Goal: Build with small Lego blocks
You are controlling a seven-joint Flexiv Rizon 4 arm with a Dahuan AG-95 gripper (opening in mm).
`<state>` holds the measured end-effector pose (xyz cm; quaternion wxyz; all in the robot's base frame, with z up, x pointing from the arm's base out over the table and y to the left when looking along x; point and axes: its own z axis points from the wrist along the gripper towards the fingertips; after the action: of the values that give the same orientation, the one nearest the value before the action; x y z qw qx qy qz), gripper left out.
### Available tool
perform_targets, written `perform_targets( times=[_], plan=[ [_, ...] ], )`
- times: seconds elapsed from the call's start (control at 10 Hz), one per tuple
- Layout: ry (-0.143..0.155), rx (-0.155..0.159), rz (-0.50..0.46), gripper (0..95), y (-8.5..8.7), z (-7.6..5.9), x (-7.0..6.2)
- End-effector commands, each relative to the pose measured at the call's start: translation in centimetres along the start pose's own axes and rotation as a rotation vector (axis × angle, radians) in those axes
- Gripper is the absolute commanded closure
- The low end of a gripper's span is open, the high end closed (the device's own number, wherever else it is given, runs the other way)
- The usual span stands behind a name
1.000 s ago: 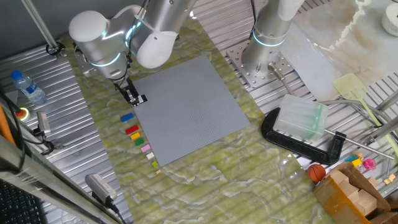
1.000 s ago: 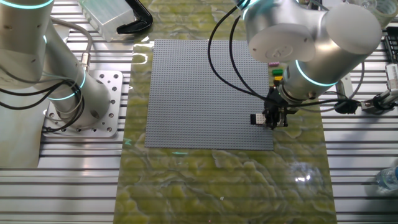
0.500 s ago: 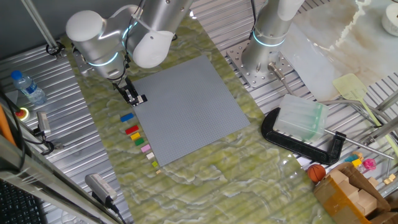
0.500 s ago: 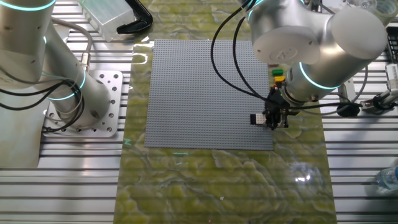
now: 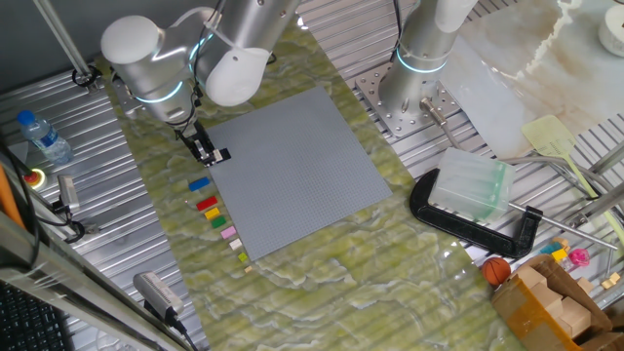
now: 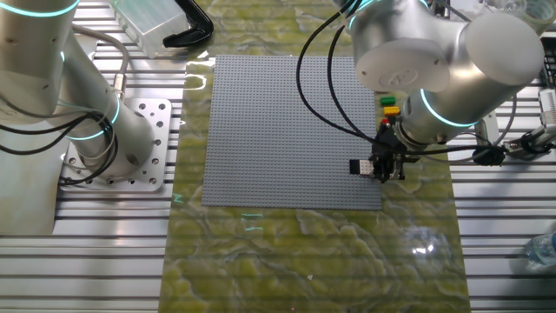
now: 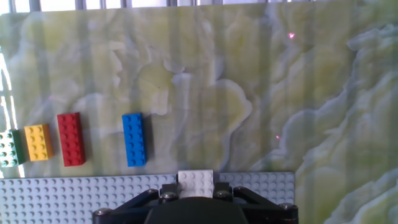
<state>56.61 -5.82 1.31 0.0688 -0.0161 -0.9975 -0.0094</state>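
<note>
My gripper is shut on a cream-white Lego block, held over the edge of the grey baseplate. In the fixed views the gripper stands at the corner of the baseplate beside the row of loose blocks. On the marble beyond the plate lie a blue block, a red block, a yellow block and a green block. The row runs along the plate's edge, with pink and tan blocks further along.
A second arm's base stands beyond the baseplate. A black clamp holds a clear plastic box. A water bottle lies on the slatted table top. Cables hang over the baseplate.
The arm has drifted very slightly. The gripper stays shut on the cream-white block at the same corner of the baseplate.
</note>
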Motion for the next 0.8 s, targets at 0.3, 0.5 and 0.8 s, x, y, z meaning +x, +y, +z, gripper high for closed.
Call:
perform_targets(
  times=[0.3, 0.5, 0.8],
  plan=[
    [0.007, 0.003, -0.003, 95.0, 0.30, 0.62, 0.32],
    [0.014, 0.007, -0.006, 95.0, 0.40, 0.28, 0.49],
    [0.016, 0.007, -0.007, 95.0, 0.39, 0.34, 0.46]
  ],
)
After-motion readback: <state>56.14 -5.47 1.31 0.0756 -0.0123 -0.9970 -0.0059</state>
